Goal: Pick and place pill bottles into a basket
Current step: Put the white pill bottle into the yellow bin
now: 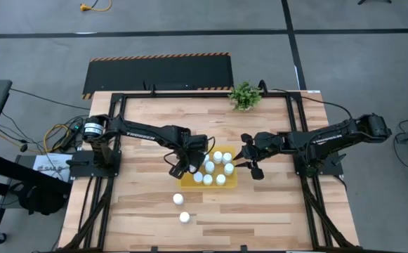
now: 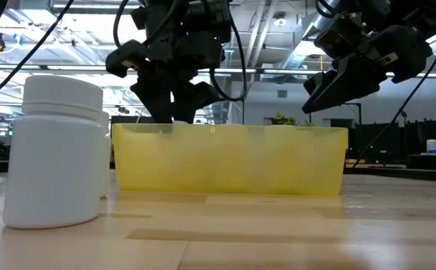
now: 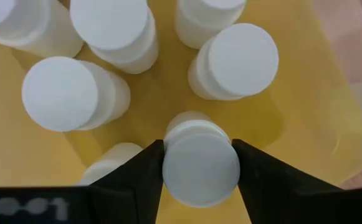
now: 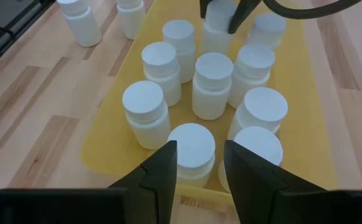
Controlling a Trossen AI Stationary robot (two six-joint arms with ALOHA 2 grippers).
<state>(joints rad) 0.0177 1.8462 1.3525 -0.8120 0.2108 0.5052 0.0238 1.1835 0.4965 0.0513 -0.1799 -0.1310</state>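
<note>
The yellow tray (image 1: 188, 185) lies mid-table with several white pill bottles standing in it (image 4: 212, 84). My left gripper (image 3: 200, 168) is over the tray's left end, shut on one pill bottle (image 4: 215, 34). My right gripper (image 4: 196, 171) is open and empty, just above the tray's right end (image 1: 249, 163), its fingers either side of a standing bottle (image 4: 192, 149) in its wrist view but clear of it. Two more bottles (image 1: 178, 199) (image 1: 184, 217) stand on the table nearer the front edge; one looms large in the low view (image 2: 52, 154). My left gripper pinches the bottle's round cap (image 3: 174, 168) between its two fingers (image 3: 140, 180), one on each side. The fingers come from above, pointing down. The bottle is upright over the tray floor (image 3: 293, 93); I cannot tell whether its base rests on it.
A small green potted plant (image 1: 245, 95) stands at the table's far edge. Black frame rails (image 1: 119, 126) run along the table's left and right sides. The tray's wall (image 2: 229, 161) rises low above the bare wood.
</note>
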